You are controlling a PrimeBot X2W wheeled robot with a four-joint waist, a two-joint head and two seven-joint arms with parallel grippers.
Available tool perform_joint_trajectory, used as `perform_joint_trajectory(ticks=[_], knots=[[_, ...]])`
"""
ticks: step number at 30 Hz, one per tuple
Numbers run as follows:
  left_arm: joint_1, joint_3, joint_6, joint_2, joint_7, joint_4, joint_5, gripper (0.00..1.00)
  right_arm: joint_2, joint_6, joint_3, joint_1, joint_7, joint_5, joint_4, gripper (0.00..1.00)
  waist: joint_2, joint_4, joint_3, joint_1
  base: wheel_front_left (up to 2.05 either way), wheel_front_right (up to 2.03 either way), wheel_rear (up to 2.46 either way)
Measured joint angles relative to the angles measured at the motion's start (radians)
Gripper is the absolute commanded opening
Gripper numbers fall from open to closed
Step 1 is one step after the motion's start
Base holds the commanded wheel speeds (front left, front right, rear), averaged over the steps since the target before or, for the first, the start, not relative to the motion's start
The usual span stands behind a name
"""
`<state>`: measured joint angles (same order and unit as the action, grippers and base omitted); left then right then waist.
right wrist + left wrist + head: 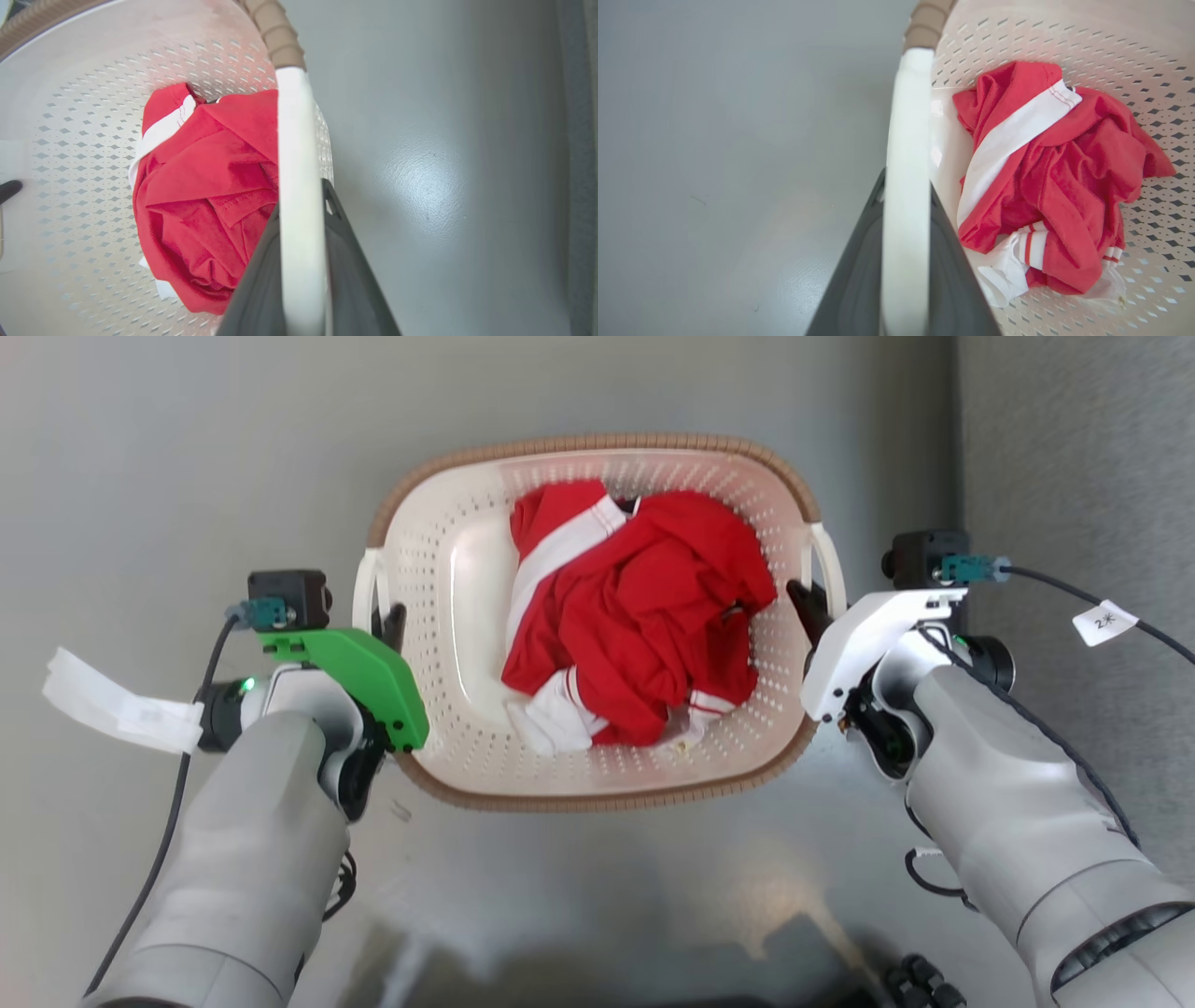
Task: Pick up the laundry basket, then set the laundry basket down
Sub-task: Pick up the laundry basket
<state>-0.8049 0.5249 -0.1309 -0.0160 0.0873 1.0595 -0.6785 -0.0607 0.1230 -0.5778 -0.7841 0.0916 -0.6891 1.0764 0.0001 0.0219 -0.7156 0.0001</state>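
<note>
1. Floor (140, 476): smooth, plain grey w/ a soft sheen; pale glare patches near the bottom of head view.
2. Darker, rougher grey strip (1074, 457) runs down the right side of head view, straight edge vs. the floor. Can't tell if mat or wall.
3. Laundry basket (597, 800) sits mid-frame btwn both arms, over the grey floor. Can't tell if it rests on the floor or hangs clear.
4. Inside: crumpled red garment (644, 616) w/ white bands, bunched toward the basket's right half.
5. Left gripper (387, 621): jaws pinch the left handle (367, 588). In left wrist view the white bar (908, 186) runs btwn the two dark fingers (859, 261), both hugging it.
6. Right gripper (810, 602): jaws pinch the right handle (831, 565). Same in right wrist view: bar (296, 186) btwn fingers (350, 270).
7. White paper tags on the cables: one by the left wrist (121, 705), one by the right (1104, 621).
</note>
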Motion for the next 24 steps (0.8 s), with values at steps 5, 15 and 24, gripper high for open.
perform_joint_trajectory(ticks=[5,15,24], knots=[[0.021,0.014,0.000,-0.001,-0.018,0.018,-0.028,0.00,-0.001,-0.001,-0.030,0.018,-0.033,-0.034,-0.001,0.00,0.0000,0.003,0.069,-0.0001,0.00,0.00,0.00],[0.070,0.032,0.000,0.001,-0.079,0.051,-0.093,0.00,0.002,-0.001,-0.078,0.062,-0.092,-0.071,0.018,0.00,0.0000,0.016,0.212,-0.0001,0.00,0.00,0.00],[0.149,0.059,-0.001,0.005,-0.128,0.092,-0.128,0.00,0.010,-0.001,-0.127,0.120,-0.181,-0.113,0.043,0.00,0.0000,0.026,0.356,-0.0001,0.00,0.00,0.00]])
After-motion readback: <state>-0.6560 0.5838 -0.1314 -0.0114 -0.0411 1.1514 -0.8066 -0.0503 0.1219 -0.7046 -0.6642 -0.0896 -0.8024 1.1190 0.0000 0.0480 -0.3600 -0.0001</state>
